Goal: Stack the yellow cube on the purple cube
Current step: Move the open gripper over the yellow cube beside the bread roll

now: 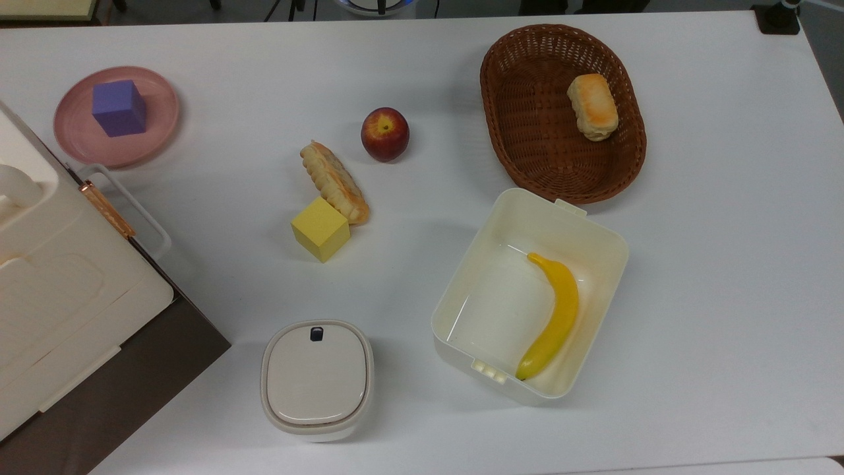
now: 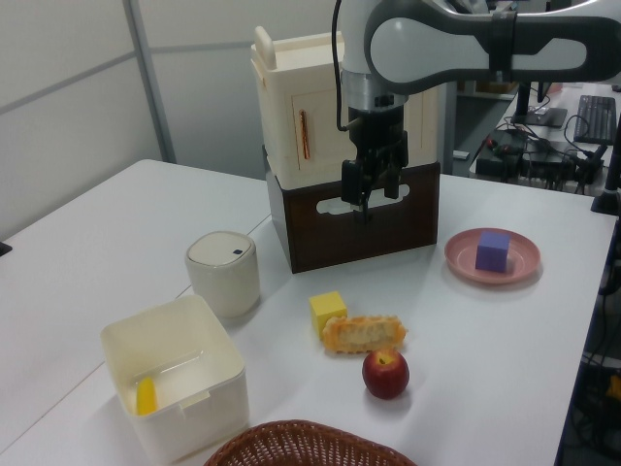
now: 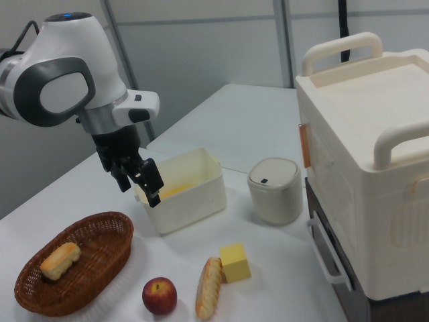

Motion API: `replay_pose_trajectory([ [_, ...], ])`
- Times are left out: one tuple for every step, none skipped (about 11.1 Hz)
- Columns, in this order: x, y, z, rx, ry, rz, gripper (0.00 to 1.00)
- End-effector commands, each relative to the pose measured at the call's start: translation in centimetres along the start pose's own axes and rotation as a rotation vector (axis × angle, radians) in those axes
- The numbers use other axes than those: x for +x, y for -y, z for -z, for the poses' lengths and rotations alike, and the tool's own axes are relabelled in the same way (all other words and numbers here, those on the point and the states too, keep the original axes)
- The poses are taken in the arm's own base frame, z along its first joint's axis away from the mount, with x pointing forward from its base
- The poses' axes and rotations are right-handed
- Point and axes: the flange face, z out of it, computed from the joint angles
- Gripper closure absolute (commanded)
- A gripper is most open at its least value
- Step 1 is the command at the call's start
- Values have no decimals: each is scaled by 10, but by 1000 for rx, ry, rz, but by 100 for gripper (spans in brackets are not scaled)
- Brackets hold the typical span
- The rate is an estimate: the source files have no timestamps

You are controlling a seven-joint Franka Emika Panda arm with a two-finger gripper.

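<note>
On pink plate (image 1: 79,135), purple cube (image 1: 119,107), yellow cube (image 1: 320,229) mid-table (touching bread, prob.), gripper (image 3: 141,186) w/ fingers apart.

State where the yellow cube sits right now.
In the top view, the yellow cube rests on the table left of centre, touching the lower end of the long bread roll.
</note>
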Motion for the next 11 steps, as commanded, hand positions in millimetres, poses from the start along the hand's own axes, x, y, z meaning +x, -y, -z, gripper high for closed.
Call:
replay_pose_trajectory([
  [-5,2,-3,6,27,-18,0],
  [-5,2,-5,6,29,-18,0],
  [-3,2,-6,6,24,-19,0],
  [1,0,-13,5,33,-21,0],
  [7,0,-20,2,38,-23,0],
  [13,-1,-23,3,12,-24,0],
  [21,-3,-31,3,-4,-29,0],
  [28,-2,-39,2,-7,-29,0],
  [33,-3,-46,1,-6,-31,0],
  [36,-3,-56,-1,2,-31,0],
  [37,-3,-66,-1,7,-31,0],
])
